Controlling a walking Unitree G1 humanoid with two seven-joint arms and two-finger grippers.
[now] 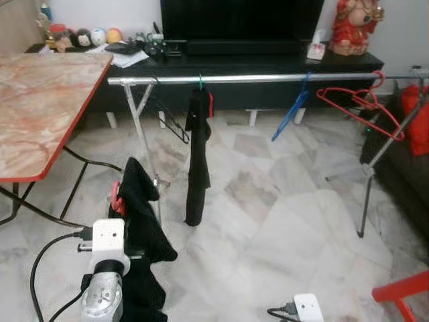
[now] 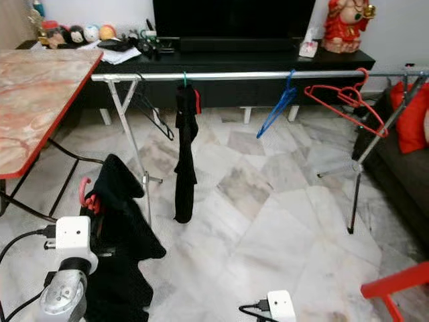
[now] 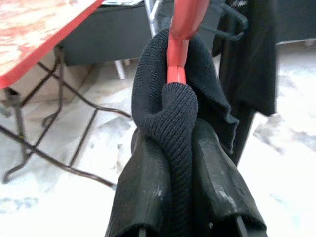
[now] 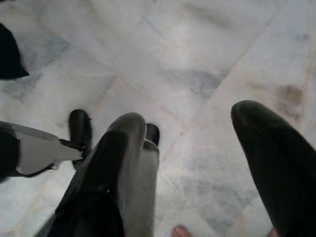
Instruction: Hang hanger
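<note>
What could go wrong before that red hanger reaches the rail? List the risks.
1. The left pincer grips mostly bunched black garment, with the red hanger poking out above; the hanger could slip inside the cloth.
2. The garment trails low, so it may snag the rack leg just beyond it.
3. The rail already carries a black garment on a green hanger and a blue hanger; the new hook might knock them.

Marble-topped table [image 1: 40, 100] at left; black TV console [image 1: 268, 64] behind — red statue [image 1: 354, 25] on it.
</note>
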